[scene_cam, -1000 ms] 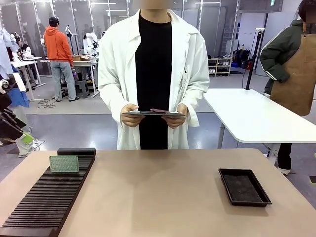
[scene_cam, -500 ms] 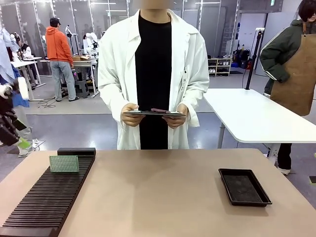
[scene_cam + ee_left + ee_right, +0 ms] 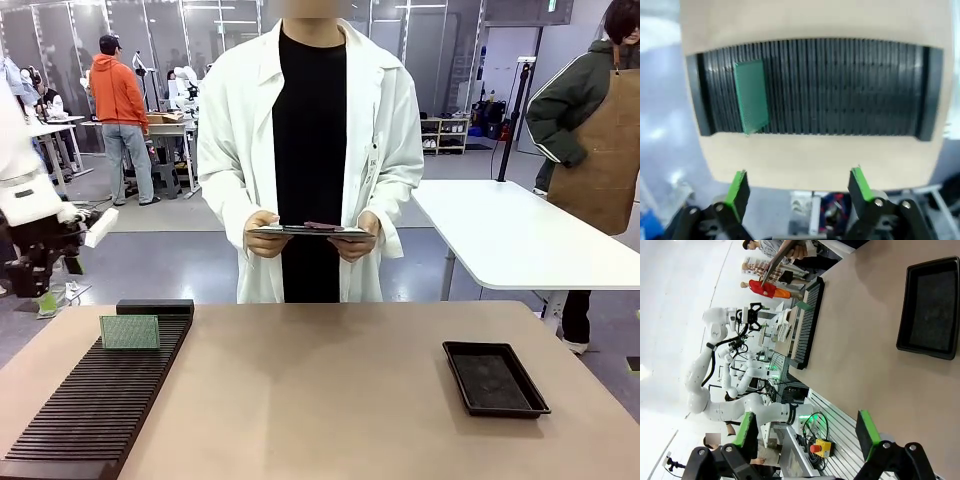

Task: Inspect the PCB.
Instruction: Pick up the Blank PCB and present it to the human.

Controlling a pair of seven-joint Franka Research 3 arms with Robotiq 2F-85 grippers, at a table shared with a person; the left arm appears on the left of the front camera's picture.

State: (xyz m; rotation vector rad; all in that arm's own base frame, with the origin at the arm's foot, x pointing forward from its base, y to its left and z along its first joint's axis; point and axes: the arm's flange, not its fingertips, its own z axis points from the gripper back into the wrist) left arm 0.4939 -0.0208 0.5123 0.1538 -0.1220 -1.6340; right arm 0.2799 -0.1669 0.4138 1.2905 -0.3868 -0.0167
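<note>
1. Take the black slotted rack (image 3: 95,405) as your marker. It lies along the left side of the surface (image 3: 320,400), and the PCB (image 3: 129,332) stands upright in one of its slots near the far end, just in front of the raised block that closes that end.
2. Your left claw (image 3: 799,176) hangs above and outside the rack's long outer edge, apart from it. Its jaws stand wide with nothing between them. In its own wrist view the board sits off toward one end of the rack, not in line with the green pads.
3. Your right claw (image 3: 806,429) is also wide and empty. It is well apart from the rack, with the black tray (image 3: 903,310) between the two.
4. Beyond the rack's far end the person holds a grey clipboard (image 3: 310,230) flat in both hands – neither hand is near the board.
5. I judge this to be the approach: nothing has been lifted and the inspection proper has not begun.
6. The next move calls for carrying the left claw along the rack until the board lies between the pads, turning the wrist so the jaws straddle the thin top edge, then lowering and closing lightly – and drawing straight up so the board clears its slot without scraping the neighbouring ribs.
</note>
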